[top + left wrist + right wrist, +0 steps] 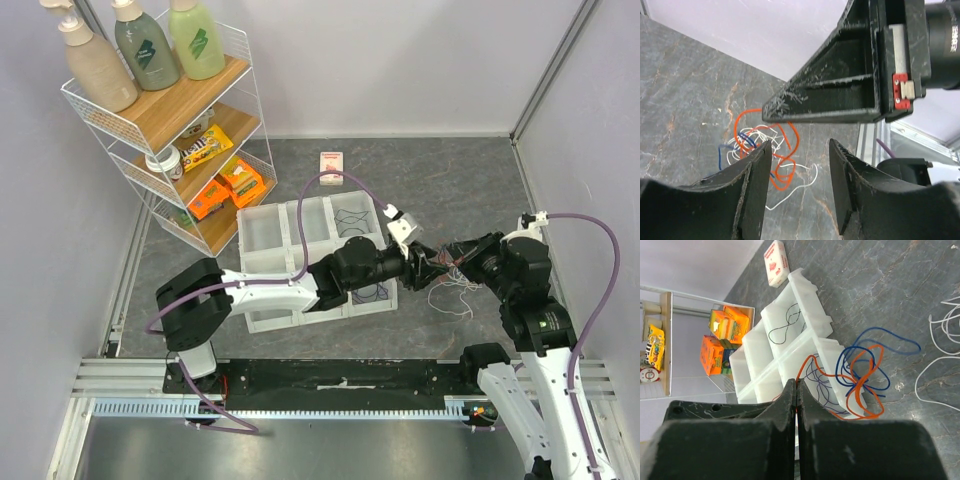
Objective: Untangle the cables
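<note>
Bench (440,190): grey stone-patterned surface; both arms reach from the near edge toward its right half.
Tray (805,285): white, divided into compartments, near the middle of the bench and toward the left edge.
Sorted cables: a black cable (787,327) lies alone in one compartment. A dark purple cable (370,293) lies in the compartment nearest the tangle.
Tangle (747,140): orange and blue strands looped through one another, just off the tray's right side, between the tray and the right edge.
White cable (920,382): loose curves spread on the bench toward the right edge; in the left wrist view some white strands lie behind the tangle.
Left tool (800,145): fingers spread with nothing between them, poised beside the tangle.
Right tool (796,385): fingers pressed together, apparently pinching the orange cable (856,392), which runs up to their tips.
Progress: judged partway. Two cables appear separated and binned; the orange and blue ones remain to be pulled apart and, with the white one, placed.
</note>
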Available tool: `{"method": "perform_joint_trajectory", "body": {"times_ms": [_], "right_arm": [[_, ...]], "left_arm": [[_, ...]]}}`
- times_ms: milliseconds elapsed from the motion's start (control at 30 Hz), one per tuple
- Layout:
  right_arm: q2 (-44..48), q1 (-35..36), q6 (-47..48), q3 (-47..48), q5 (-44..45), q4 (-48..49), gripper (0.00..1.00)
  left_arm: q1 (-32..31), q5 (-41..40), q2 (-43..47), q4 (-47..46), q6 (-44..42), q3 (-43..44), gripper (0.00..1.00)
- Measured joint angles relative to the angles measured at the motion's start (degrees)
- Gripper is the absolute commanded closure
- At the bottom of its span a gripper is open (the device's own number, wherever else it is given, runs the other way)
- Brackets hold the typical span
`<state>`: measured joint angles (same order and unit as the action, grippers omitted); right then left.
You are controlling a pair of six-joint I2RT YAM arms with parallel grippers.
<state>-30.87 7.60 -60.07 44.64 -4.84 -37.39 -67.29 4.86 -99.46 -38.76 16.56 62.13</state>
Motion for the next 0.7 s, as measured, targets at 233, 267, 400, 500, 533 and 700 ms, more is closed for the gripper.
{"method": "perform_joint_trajectory", "body": {"times_ms": [233,267,400,500,533,700], "right_arm": [[0.1,0.0,-1.0,-0.2,-0.7,0.1,1.0],[0.1,-0.1,-1.1,-0.2,-0.7,0.1,1.0],[0.1,-0.2,-1.9,-0.2,-1.0,0.1,1.0],[0.2,-0.2,-2.1,-0.2,-0.9,0.1,1.0],[0.2,-0.2,-2.1,-0.2,-0.9,0.1,1.0],[0.1,-0.2,-0.9,-0.2,-0.9,0.1,0.77]], "left_arm": [[0.0,0.0,-3.0,-1.9,0.0,3.4,0.6],[0.0,0.0,-3.3,-1.9,0.0,3.5,0.63],[0.0,0.3,-4.2,-1.9,0.0,3.6,0.83],[0.0,1.3,-4.7,-1.4,0.0,4.0,0.97],[0.0,1.6,-4.9,-1.0,0.0,4.3,0.98],[0.0,2.3,-4.9,0.2,-0.3,4.6,0.98]]}}
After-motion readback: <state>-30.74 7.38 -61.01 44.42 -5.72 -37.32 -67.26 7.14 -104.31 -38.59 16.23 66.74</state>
